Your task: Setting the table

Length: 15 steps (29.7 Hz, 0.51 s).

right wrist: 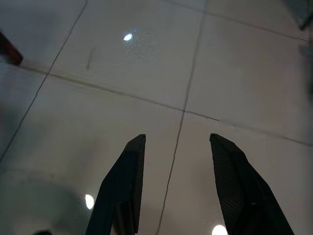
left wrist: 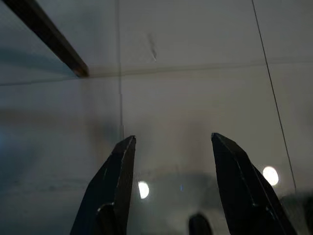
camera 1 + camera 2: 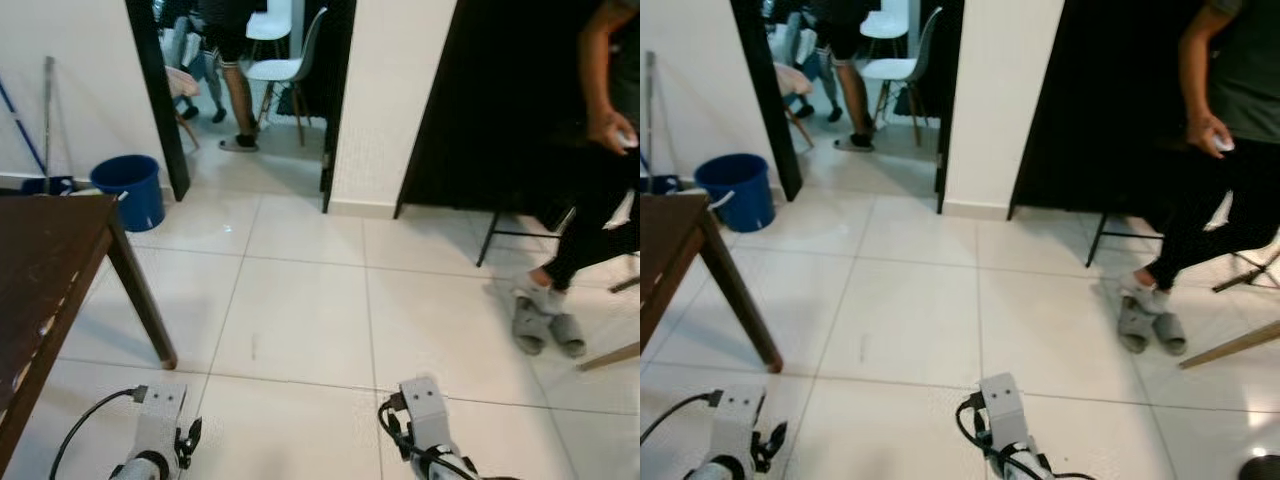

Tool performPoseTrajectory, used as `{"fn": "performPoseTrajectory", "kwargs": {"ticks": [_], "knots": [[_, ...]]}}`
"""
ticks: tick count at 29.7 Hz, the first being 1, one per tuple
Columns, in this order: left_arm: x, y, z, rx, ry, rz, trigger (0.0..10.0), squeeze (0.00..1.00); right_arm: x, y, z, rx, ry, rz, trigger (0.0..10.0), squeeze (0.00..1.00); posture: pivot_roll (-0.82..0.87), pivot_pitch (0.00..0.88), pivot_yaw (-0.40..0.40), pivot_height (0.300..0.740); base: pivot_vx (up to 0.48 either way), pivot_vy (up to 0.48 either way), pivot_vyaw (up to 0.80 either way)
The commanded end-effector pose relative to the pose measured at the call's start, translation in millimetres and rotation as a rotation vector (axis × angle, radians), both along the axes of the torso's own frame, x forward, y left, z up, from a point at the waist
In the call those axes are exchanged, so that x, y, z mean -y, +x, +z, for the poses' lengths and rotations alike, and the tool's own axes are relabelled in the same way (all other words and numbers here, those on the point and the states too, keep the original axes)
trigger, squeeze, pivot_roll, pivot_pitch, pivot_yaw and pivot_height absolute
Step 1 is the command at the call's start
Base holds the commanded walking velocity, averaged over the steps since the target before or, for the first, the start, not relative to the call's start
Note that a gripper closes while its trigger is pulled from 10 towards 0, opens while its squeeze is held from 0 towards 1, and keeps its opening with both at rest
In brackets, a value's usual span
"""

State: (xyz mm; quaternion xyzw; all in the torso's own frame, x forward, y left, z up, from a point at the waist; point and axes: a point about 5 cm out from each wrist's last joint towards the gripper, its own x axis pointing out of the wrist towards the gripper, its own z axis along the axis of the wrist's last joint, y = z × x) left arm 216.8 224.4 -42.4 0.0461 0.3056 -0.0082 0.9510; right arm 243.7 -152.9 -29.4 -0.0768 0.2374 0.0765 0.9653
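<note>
Left claw (image 2: 171, 161) and right claw (image 1: 176, 161): fingers spread, empty, over the floor (image 3: 300, 300). The bench (image 3: 45, 260) stands left. No tableware visible; handling and grasp point undeterminable.

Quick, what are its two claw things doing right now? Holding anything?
Left end effector: open, holding nothing, hanging over the floor tiles.
Right end effector: open, holding nothing, also over the tiles.
</note>
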Motion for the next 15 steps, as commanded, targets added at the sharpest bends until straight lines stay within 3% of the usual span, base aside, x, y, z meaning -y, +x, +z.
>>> {"fn": "performPoseTrajectory", "kwargs": {"ticks": [1,15], "knots": [[0.1,-5.5,-4.7,-0.028,-0.005,0.003,10.0,0.0,0.0,-5.5,-5.4,-0.027,-0.003,0.002,10.0,0.0,-0.01,0.0,0.065,0.74,0.0,0.0,-0.79],[0.5,-7.0,-7.0,-0.032,-0.014,0.002,10.0,0.0,1.6,-6.7,-6.7,-0.027,-0.001,-0.008,10.0,0.0,-0.01,0.0,0.069,0.74,0.0,0.0,-0.79]]}}
